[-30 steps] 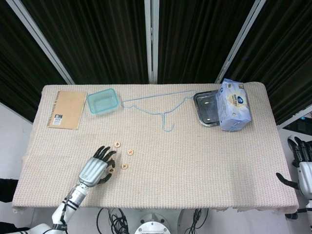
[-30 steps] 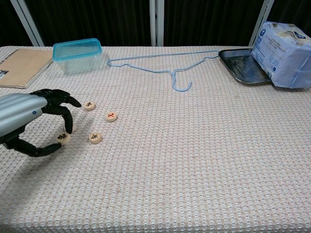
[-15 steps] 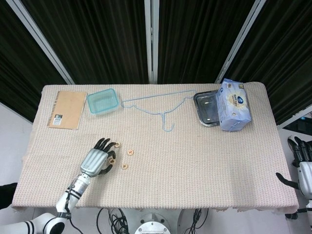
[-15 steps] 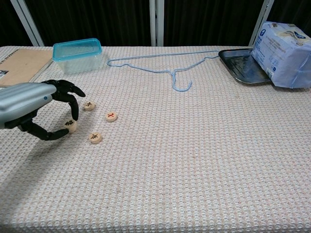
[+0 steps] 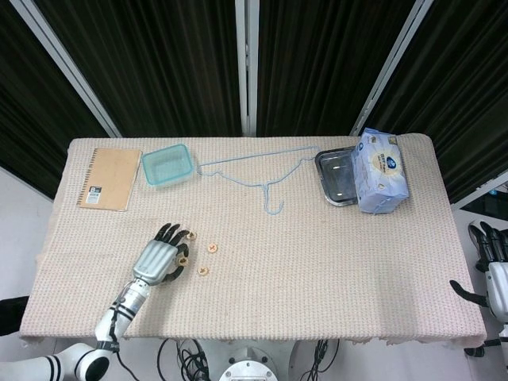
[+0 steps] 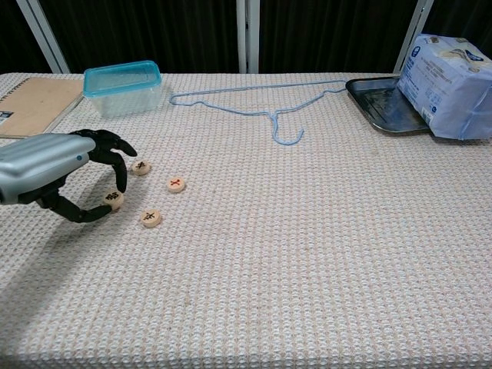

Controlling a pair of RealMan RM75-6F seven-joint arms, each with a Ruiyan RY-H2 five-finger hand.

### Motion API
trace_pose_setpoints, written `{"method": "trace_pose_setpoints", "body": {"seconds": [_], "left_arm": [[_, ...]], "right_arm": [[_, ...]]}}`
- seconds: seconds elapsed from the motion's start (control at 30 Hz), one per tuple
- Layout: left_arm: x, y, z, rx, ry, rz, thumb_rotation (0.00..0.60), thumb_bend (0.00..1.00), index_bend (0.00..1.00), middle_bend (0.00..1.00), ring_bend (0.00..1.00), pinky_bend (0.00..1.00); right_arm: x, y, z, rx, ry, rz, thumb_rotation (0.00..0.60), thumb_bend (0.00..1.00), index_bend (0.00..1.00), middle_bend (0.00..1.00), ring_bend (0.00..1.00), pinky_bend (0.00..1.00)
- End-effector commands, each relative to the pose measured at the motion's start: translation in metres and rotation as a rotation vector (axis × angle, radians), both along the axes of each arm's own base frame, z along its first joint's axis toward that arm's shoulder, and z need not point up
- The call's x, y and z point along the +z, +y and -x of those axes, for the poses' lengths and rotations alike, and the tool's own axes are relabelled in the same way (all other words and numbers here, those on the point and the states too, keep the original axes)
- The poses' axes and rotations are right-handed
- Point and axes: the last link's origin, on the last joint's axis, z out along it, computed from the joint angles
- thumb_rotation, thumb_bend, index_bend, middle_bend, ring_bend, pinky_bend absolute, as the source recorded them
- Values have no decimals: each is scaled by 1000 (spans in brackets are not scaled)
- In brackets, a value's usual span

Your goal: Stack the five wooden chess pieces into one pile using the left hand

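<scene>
The left hand (image 6: pixel 58 173) pinches one piece (image 6: pixel 114 199) just above the worktop (image 6: pixel 307 231), beside three loose pieces. It should lower squarely onto the nearest piece (image 6: pixel 141 167), then release gently to avoid sliding.

A table (image 5: pixel 317 262) under a beige woven cloth (image 6: pixel 323 254) fills the middle; behind the table hang black curtains (image 5: pixel 159 63) split by pale metal bars (image 5: pixel 248 63).
</scene>
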Motion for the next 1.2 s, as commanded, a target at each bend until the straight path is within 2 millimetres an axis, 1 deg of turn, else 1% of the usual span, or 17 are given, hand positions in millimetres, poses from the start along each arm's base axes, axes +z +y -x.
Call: {"method": "trace_pose_setpoints", "body": {"seconds": [0.03, 0.33, 0.67, 0.8, 0.93, 1.2], "left_arm": [[-1, 0, 1, 6, 3, 1, 600, 344, 465, 126, 0, 0], [2, -1, 2, -1, 4, -8, 600, 344, 453, 126, 0, 0], [0, 0, 3, 6, 0, -2, 600, 345, 434, 126, 0, 0], [1, 1, 3, 7, 1, -5, 600, 345, 417, 126, 0, 0], [2, 0, 3, 8, 1, -5, 600, 345, 378, 125, 0, 0], [10, -1, 2, 6, -7, -26, 600, 345, 366, 124, 0, 0]], "right_arm": [[0, 0, 0, 2, -1, 3, 600, 82, 0, 0, 0, 0], [-1, 0, 0, 5, -1, -5, 600, 82, 0, 0, 0, 0], [-1, 0, 0, 4, 0, -4, 600, 82, 0, 0, 0, 0], [-1, 0, 0, 4, 1, -5, 600, 82, 0, 0, 0, 0], [-1, 0, 0, 3, 1, -5, 600, 82, 0, 0, 0, 0], [0, 1, 0, 4, 1, -2, 600, 82, 0, 0, 0, 0]]}}
